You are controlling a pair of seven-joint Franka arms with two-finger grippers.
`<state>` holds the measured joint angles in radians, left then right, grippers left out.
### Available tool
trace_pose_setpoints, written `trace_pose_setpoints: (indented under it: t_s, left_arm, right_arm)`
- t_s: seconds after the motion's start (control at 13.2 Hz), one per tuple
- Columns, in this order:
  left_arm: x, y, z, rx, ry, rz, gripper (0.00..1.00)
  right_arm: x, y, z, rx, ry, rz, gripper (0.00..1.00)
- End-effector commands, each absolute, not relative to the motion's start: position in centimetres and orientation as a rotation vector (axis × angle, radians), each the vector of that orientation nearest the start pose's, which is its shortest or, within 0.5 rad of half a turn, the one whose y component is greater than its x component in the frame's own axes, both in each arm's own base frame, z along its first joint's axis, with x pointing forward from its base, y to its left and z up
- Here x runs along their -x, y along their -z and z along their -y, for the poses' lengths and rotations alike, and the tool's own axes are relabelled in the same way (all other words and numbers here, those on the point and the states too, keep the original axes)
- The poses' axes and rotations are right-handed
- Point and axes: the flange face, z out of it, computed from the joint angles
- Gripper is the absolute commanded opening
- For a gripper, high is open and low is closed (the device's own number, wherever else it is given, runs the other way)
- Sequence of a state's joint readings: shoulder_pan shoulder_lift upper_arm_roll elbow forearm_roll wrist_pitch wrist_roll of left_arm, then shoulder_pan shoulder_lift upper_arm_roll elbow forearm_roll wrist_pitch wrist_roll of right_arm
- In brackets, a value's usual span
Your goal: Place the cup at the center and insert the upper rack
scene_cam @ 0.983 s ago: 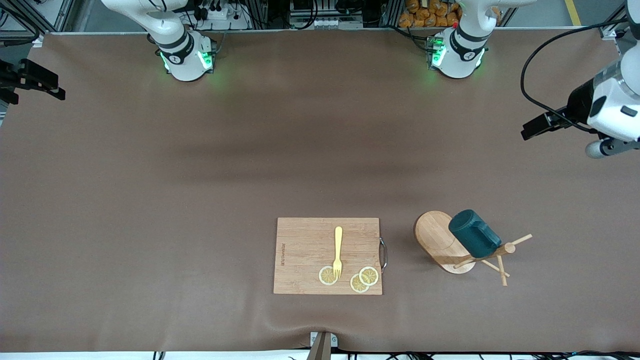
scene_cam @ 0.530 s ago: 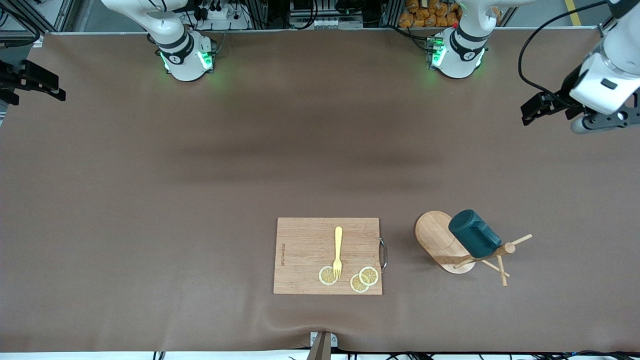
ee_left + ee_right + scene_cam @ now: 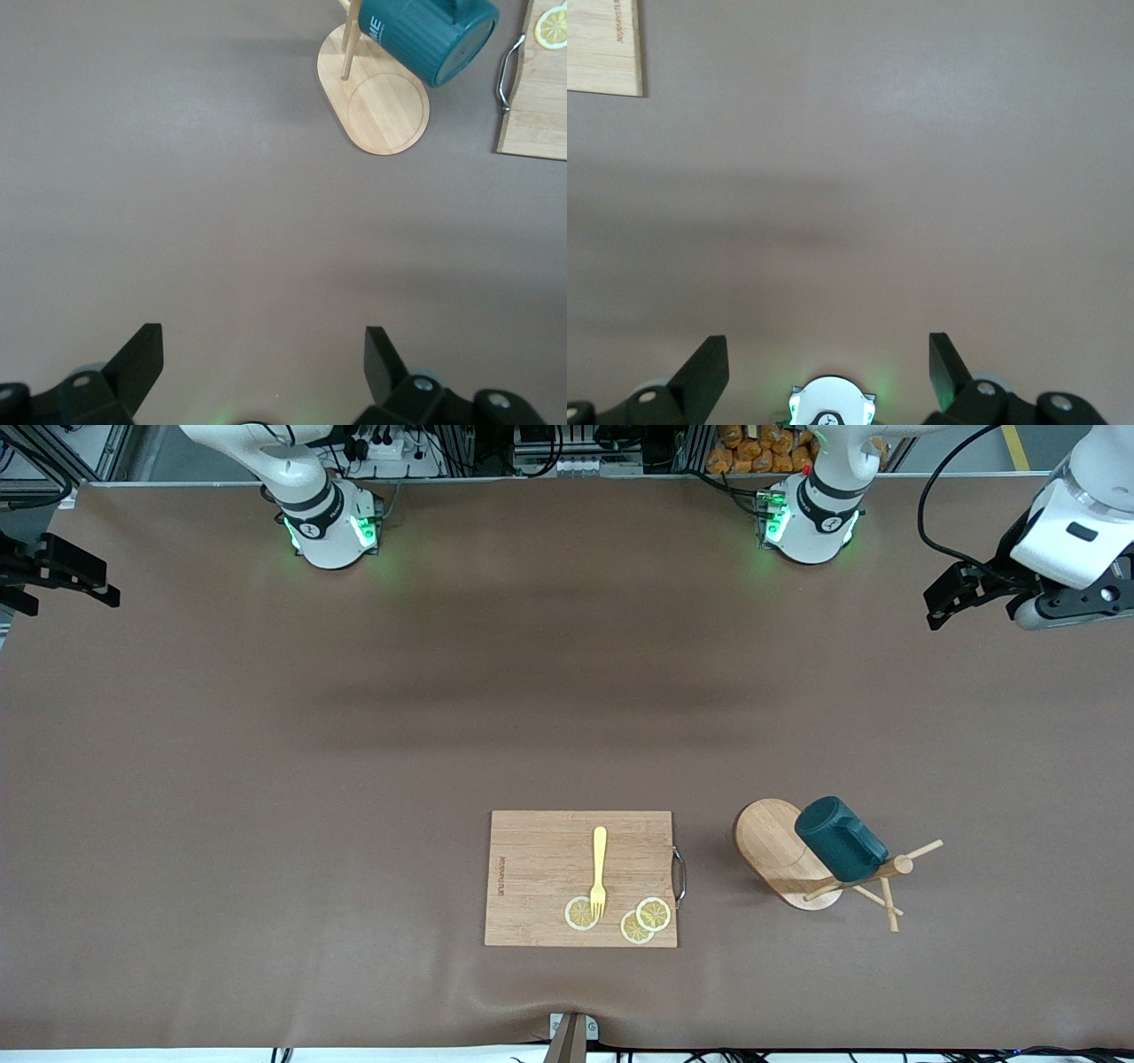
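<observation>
Cup (image 3: 839,839) hangs tilted on the upper rack (image 3: 784,852), mouth toward the post, bottom facing out over the oval base; embossed lettering on its ribbed side shows in the left wrist view (image 3: 431,31) but is too small to read. Rack stands near the front camera, toward the left arm's end of the table, just beside the cutting board (image 3: 581,878). Board has a line of engraved text along its edge, unreadable. On the board: yellow fork (image 3: 599,872) and three lemon slices (image 3: 644,920), fork tines over one slice. Left gripper (image 3: 946,599) is up over the left arm's end of the table, fingers spread wide, nothing held. Right gripper (image 3: 62,574) waits over the right arm's end, also wide, nothing held.
</observation>
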<state>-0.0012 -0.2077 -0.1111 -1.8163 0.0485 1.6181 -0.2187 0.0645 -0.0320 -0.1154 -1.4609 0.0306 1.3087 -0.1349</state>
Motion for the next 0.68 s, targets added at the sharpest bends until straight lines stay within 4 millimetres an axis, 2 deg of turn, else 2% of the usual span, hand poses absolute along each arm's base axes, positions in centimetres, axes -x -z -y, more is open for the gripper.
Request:
trace_pose_setpoints:
  t_s: [0.0,0.61]
  left_arm:
    - [-48.6,-63.8,5.3,3.097,0.096,0.157,1.0]
    - [-49.8,-64.7,5.4,3.123,0.031,0.167,1.0]
  right_arm:
    - [-51.4,-67.2,2.5,3.07,-0.167,0.113,1.0]
    - [-51.4,-67.2,2.6,3.077,-0.168,0.113,1.0]
